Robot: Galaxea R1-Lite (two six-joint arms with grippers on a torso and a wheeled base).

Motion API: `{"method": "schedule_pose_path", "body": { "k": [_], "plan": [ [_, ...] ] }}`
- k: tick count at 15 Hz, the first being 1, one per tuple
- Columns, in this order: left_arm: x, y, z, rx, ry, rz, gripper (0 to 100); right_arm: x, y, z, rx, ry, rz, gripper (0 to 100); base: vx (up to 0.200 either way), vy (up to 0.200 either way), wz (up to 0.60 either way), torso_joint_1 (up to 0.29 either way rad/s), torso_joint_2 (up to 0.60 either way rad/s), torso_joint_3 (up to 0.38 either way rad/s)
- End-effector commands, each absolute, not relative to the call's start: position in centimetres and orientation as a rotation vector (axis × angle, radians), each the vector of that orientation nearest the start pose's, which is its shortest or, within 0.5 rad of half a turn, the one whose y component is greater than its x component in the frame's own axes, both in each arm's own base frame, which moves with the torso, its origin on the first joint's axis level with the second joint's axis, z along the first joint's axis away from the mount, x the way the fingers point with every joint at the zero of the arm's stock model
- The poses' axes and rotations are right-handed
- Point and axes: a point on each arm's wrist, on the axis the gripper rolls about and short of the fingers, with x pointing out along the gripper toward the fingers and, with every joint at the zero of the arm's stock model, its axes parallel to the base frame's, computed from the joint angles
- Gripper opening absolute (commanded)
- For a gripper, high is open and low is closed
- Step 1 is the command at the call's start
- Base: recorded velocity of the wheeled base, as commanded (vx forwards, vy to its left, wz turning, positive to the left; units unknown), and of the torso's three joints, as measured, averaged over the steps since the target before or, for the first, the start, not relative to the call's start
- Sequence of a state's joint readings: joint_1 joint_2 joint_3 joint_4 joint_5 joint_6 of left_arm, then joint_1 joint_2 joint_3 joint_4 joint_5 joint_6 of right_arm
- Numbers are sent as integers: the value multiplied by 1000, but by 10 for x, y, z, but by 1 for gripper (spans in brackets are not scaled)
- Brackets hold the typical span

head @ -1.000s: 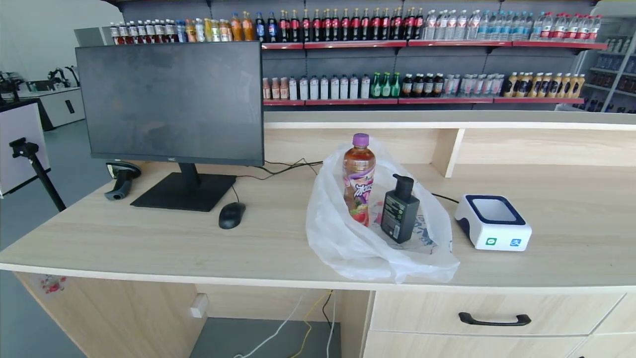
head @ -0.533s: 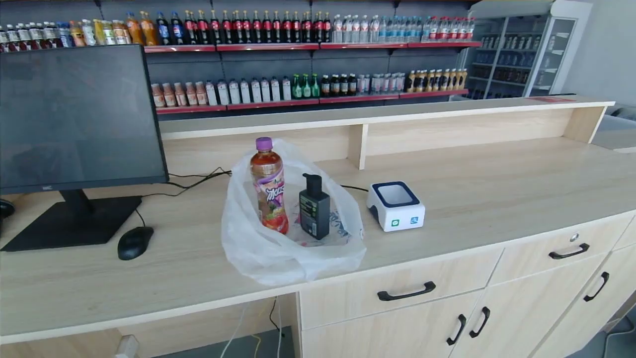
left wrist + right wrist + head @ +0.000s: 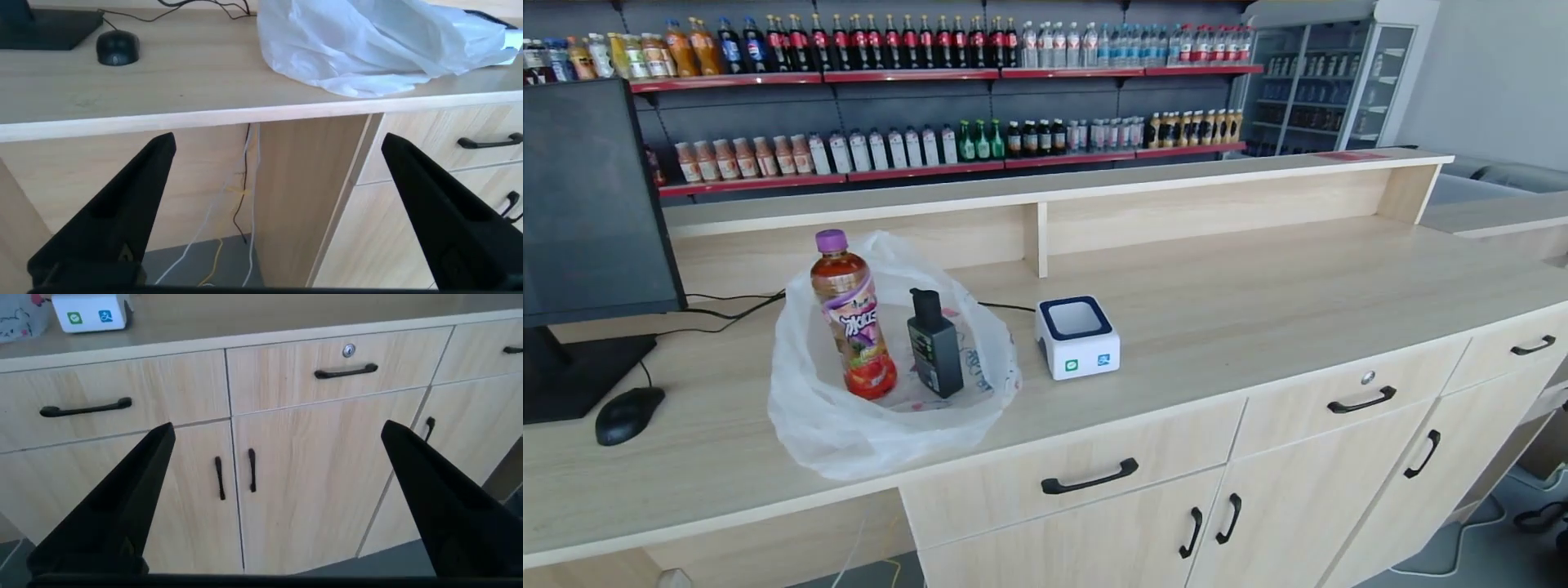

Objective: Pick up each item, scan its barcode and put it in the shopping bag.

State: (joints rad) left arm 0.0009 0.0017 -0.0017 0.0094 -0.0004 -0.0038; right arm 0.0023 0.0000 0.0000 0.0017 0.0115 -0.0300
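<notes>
On the worktop [image 3: 1258, 302], the shopping bag [image 3: 825, 433] lies open with both items standing inside it: the purple-capped drink bottle [image 3: 854, 318] upright, the dark pump bottle [image 3: 935, 347] just beside it. To the bag's right sits the white scanner [image 3: 1076, 336], near but apart. Down low, the left gripper [image 3: 278, 139] hangs before the worktop's front edge, jaws spread wide, nothing between them. The right gripper [image 3: 278, 426] faces the drawers [image 3: 327, 371] and cupboard doors [image 3: 310, 482], jaws wide too, holding nothing. A black mouse [image 3: 627, 414] rests off to the bag's left.
</notes>
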Motion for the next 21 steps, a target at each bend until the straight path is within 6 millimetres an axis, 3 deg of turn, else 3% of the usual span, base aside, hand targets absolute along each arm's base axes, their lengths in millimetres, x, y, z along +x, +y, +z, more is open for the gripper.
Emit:
{"method": "schedule_pose_path", "body": {
  "k": [1,7,19,21],
  "plan": [
    [-23,0,75,-5,9,2,100,-23,0,75,-31,1,15,100,0,-200,600,12,2,-2],
    [-23,0,75,-5,9,3,100,-23,0,75,-31,1,15,100,0,-200,500,2,1,3],
    [-23,0,75,-6,9,3,100,-23,0,75,-29,1,15,100,0,0,0,0,0,0],
    [-23,0,75,-6,9,3,100,-23,0,75,-29,1,15,100,-200,0,0,0,0,5]
  ]
}}
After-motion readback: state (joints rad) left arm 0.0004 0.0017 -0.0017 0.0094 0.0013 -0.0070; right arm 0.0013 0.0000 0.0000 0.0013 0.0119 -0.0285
